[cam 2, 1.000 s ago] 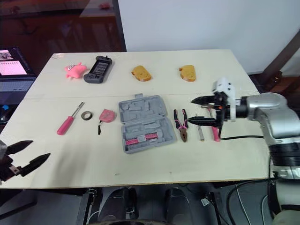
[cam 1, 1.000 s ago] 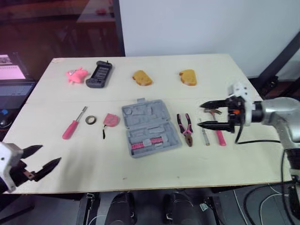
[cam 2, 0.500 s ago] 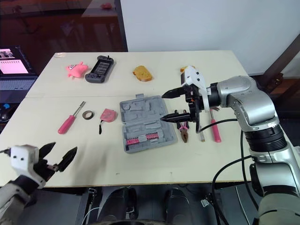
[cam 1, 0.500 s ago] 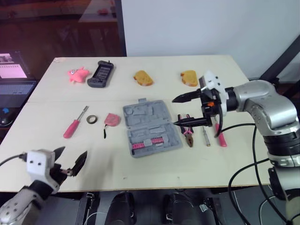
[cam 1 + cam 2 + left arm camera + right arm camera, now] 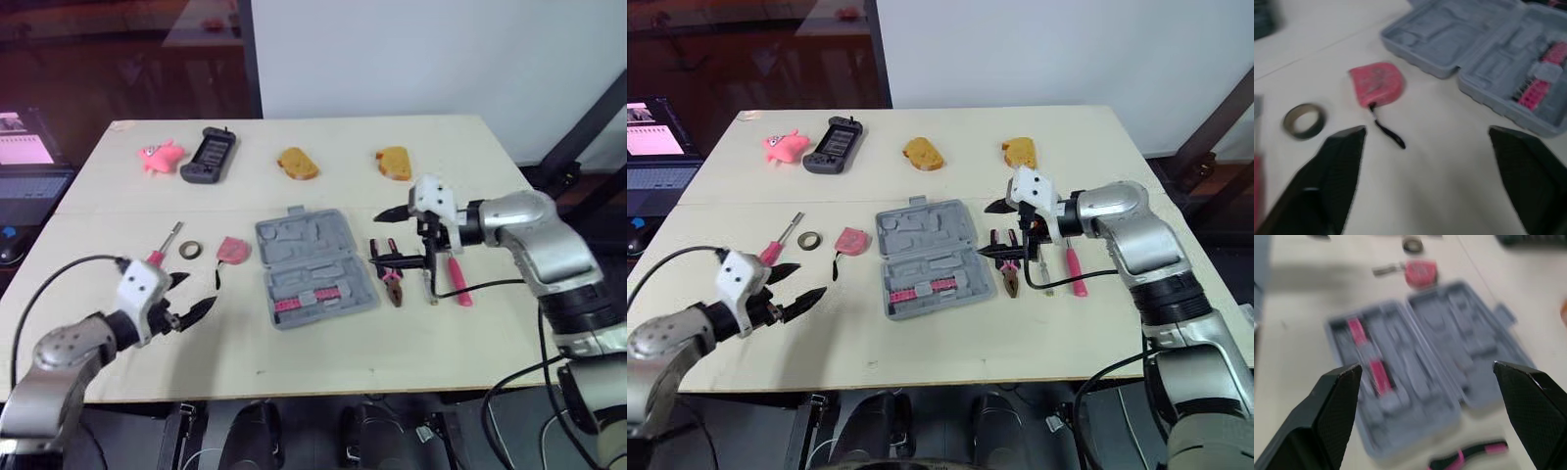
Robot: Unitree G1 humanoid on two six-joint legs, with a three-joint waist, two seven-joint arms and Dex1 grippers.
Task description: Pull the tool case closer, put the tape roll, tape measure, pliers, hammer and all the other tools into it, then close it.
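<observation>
Pliers beside tool case, gamepad behind

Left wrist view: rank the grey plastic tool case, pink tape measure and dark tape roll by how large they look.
1. Grey plastic tool case, partly out of frame.
2. Pink tape measure.
3. Dark tape roll, slightly smaller than the tape measure.

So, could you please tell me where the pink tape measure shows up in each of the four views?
Left eye view: the tape measure lies on the table, just left of the open tool case.
Right eye view: the tape measure is again just left of the tool case.
Left wrist view: tape measure, between the tape roll and the tool case.
Right wrist view: tape measure, just beyond the tool case.
Shared landmark: the grey tool case.
</observation>
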